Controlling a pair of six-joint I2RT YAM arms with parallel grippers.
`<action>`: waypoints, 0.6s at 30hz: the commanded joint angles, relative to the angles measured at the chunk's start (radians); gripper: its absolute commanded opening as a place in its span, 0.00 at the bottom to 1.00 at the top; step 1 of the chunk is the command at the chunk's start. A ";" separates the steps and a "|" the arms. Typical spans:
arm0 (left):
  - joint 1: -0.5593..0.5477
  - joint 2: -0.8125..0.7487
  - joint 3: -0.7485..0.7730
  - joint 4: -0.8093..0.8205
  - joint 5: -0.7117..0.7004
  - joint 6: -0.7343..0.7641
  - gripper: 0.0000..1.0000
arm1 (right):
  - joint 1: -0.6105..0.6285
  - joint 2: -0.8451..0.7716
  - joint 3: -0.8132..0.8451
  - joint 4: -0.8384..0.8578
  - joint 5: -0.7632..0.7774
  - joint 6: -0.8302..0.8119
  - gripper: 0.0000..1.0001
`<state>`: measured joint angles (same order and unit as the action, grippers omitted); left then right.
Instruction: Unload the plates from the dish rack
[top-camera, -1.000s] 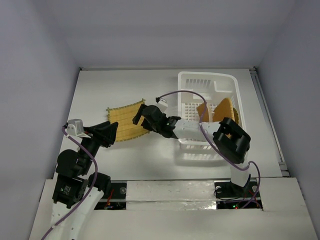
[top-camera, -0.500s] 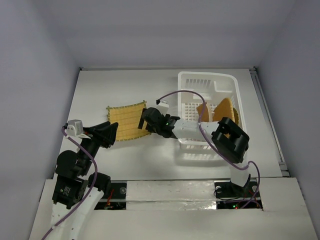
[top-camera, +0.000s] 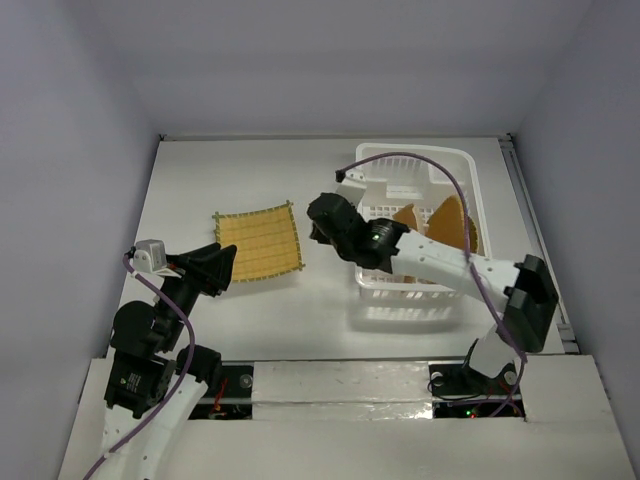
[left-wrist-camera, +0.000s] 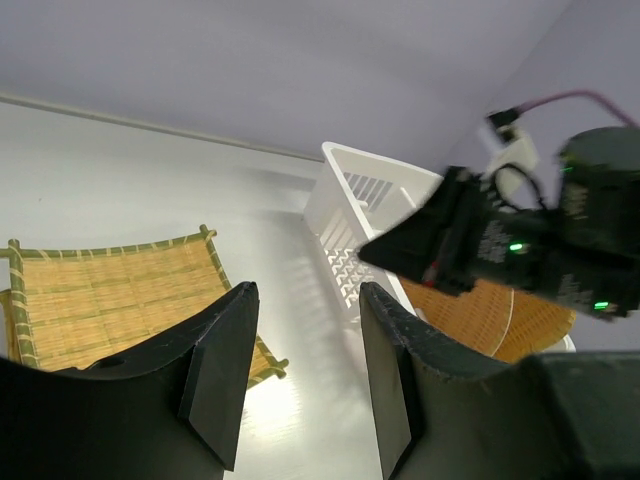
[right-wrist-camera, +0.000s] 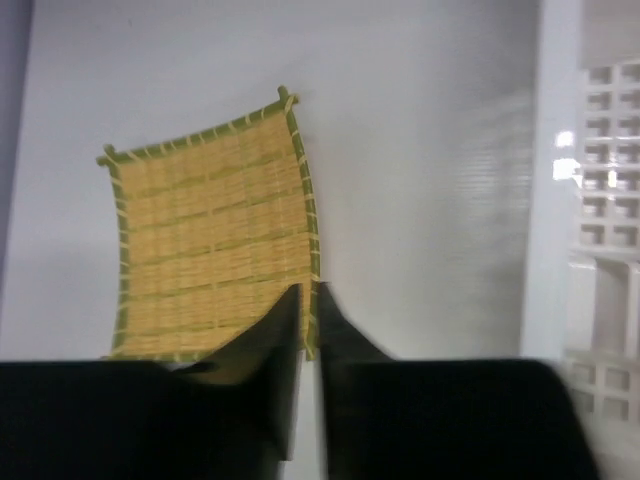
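Yellow woven square plate (right-wrist-camera: 215, 240) lies flat left of the dish rack (top-camera: 410, 149), just beyond the right gripper (right-wrist-camera: 310, 290), whose jaws seem pinched nearly together on nothing.

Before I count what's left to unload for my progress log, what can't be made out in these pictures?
Dish rack: right wrist view, blurred and cut off by the right edge.
Plates in it: top view, the right arm crosses their lower parts, so count and shapes are uncertain.
Square plate, near edge: left wrist view, the left gripper fingers cover it.
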<state>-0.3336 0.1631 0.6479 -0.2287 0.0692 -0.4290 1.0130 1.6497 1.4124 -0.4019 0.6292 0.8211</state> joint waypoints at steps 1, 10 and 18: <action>0.002 -0.014 0.009 0.048 0.011 -0.004 0.42 | 0.016 -0.157 0.052 -0.109 0.139 -0.086 0.01; 0.002 -0.010 0.007 0.049 0.015 -0.004 0.42 | 0.016 -0.436 -0.004 -0.642 0.380 -0.011 0.05; 0.002 0.004 0.007 0.048 0.015 -0.005 0.42 | -0.095 -0.458 -0.093 -0.657 0.316 -0.105 0.75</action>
<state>-0.3336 0.1631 0.6479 -0.2287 0.0715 -0.4286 0.9741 1.1828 1.3464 -1.0351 0.9371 0.7670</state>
